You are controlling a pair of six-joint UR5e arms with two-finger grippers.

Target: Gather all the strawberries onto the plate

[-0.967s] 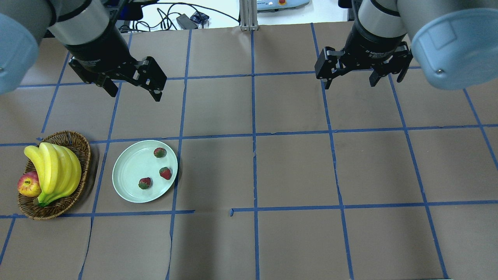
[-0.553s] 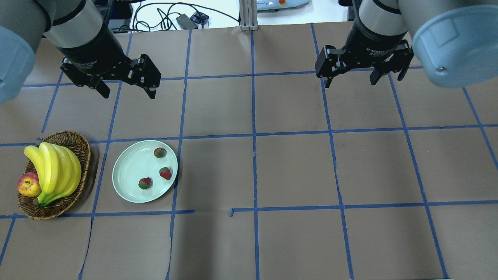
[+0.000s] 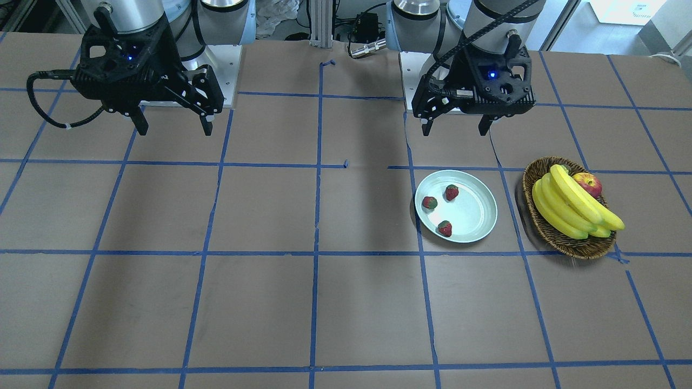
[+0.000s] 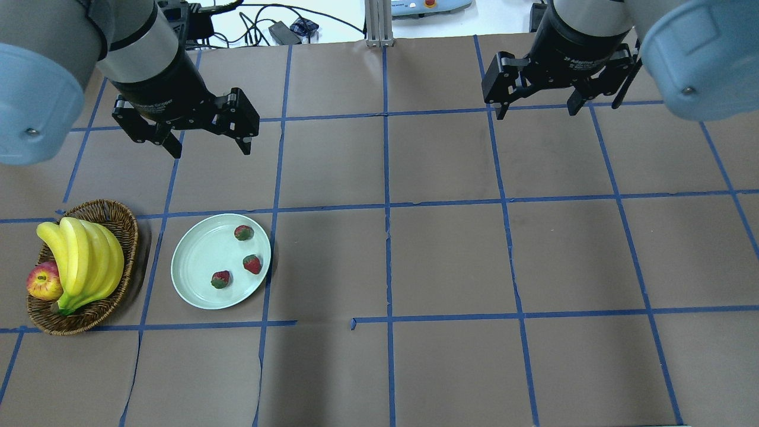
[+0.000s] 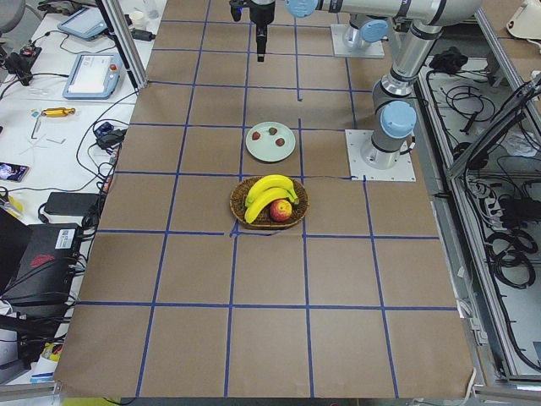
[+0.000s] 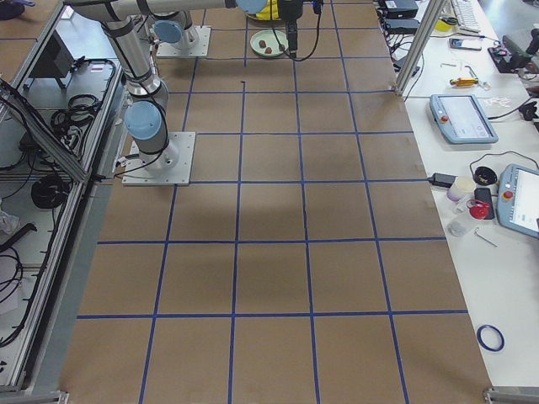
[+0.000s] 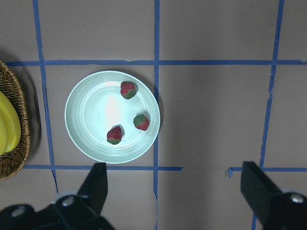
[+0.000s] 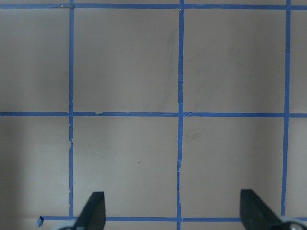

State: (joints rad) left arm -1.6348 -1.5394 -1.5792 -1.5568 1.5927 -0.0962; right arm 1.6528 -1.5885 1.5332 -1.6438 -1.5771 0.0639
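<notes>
While all three strawberries (image 4: 244, 232) (image 4: 252, 264) (image 4: 221, 279) lie on the pale green plate (image 4: 195, 261), both arms hang above the counter (image 4: 450, 261) with nothing in their grasp. The berries sit apart from one another on the half of the plate away from the wicker basket (image 4: 112, 209), one of them close to the rim.

The basket stands just beside the plate with a strip of brown paper between them, and it holds a bunch of bananas (image 4: 83, 261) and a red-yellow apple (image 4: 43, 281). Nothing lies between the plate and the left arm (image 4: 154, 71), whose jaws are spread wide and empty on the robot-base side of the plate, raised off the surface. The right arm (image 4: 584, 35) hangs well away from the plate, on the side opposite the basket, its jaws also wide apart and holding nothing.

On that same side the plate's rim meets a line of blue tape (image 4: 385, 207), and beyond it brown paper squared off by the tape runs on to the right arm.

Compared with 0.6 seconds ago, the left jaws are a little nearer the plate, while the right jaws have drawn slightly farther from it. The plate, berries and basket have not shifted.
</notes>
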